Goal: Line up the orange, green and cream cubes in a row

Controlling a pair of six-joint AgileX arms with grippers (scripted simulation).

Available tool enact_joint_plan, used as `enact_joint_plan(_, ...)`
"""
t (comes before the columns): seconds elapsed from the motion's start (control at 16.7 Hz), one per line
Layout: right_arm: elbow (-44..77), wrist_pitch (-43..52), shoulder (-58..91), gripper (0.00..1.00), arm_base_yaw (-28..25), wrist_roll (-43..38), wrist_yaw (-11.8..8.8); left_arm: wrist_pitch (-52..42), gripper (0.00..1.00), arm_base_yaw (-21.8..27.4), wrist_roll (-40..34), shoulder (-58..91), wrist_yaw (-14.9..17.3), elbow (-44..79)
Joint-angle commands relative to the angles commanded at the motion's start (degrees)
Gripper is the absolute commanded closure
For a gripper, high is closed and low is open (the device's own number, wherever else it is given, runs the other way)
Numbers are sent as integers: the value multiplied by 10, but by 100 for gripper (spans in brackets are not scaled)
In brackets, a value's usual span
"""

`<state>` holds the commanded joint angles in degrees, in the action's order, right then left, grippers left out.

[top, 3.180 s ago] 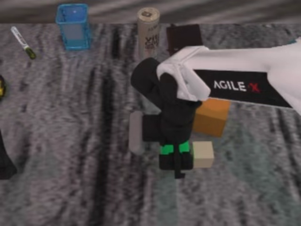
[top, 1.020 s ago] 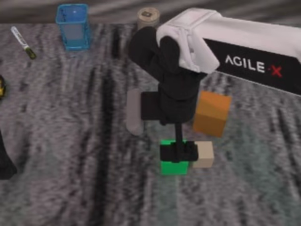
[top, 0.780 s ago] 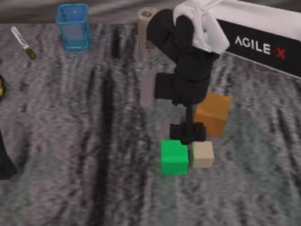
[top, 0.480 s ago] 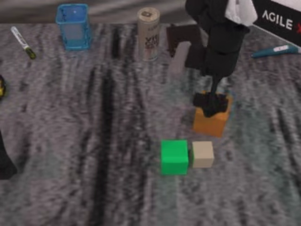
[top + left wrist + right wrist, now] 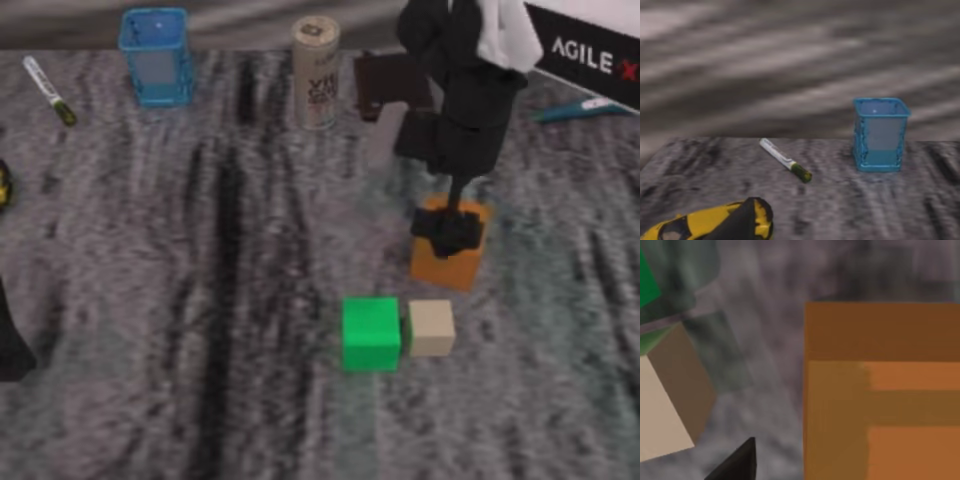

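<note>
Here, the grey streaked table (image 5: 200,300) carries the orange cube (image 5: 452,262).

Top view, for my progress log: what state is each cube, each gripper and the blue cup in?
Large orange matte cube: on the table, apart from the other two, not in the row.
Medium green matte cube: flat, side by side with the cream one.
Small cream matte cube: flat, right of the green.
Right gripper: over the orange cube.
Left gripper: out of sight.
Blue mesh cup: upright.
</note>
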<state>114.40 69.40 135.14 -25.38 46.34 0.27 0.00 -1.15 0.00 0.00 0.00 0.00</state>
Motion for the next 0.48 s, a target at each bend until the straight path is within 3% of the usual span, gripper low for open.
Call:
enact_joint_plan(0.3, -79, -115, 31, 0, 0, 0, 0, 0, 0, 0, 0, 0, 0, 0)
enact_joint_plan(0.48, -91, -129, 37, 0, 0, 0, 0, 0, 0, 0, 0, 0, 0, 0)
